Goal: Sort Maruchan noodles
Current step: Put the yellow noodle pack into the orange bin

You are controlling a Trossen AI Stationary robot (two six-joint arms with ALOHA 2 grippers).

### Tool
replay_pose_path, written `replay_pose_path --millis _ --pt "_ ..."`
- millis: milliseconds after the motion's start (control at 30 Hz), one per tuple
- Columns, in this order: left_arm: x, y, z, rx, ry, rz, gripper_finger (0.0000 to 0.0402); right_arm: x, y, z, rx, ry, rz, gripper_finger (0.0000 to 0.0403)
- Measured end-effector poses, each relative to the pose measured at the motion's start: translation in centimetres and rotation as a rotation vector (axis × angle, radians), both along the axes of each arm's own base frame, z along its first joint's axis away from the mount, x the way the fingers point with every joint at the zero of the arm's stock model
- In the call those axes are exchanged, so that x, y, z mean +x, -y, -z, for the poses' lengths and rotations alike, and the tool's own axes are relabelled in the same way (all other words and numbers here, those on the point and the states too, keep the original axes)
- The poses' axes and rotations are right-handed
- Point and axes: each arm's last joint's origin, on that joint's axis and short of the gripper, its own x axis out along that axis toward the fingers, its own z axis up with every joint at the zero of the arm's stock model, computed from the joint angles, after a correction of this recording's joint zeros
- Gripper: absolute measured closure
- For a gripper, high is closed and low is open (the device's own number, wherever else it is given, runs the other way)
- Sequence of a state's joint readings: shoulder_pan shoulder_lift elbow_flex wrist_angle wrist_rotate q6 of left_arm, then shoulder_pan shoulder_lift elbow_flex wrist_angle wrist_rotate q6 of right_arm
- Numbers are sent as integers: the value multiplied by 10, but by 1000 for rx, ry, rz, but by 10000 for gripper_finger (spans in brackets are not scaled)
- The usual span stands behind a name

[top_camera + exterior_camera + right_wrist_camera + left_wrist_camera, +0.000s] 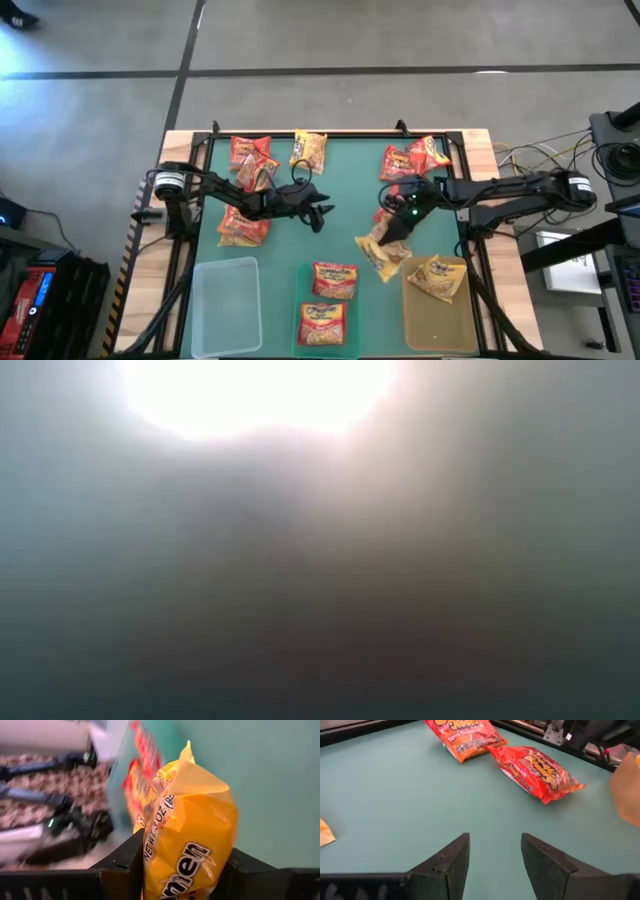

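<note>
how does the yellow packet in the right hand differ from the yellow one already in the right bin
The held yellow packet is pinched between the fingers of the right hand, dangling over the green mat; the binned yellow packet lies flat and free inside the right bin. The held one hangs on edge, just outside the bin's far left corner; the binned one shows its printed face upward. Both are crinkly yellow ramen packs of about the same size.
</note>
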State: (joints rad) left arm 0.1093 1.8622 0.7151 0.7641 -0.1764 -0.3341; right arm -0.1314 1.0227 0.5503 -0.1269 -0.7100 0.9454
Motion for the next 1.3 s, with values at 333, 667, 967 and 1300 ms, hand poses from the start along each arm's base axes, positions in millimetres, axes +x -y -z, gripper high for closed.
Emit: replay_pose_path --millis 333,667,967,1300 --pt "5 -1 -6 12 30 2 240 -33 -33 -8 90 -184 -126 266" --pt "7 -4 -9 14 41 -6 240 -60 -58 3 52 -477 -210 266" --pt "7 -6 -9 31 40 -52 240 -64 -66 5 72 -562 -197 237" --pt "7 -6 -9 30 41 -57 240 -66 -70 2 163 -563 -324 208"
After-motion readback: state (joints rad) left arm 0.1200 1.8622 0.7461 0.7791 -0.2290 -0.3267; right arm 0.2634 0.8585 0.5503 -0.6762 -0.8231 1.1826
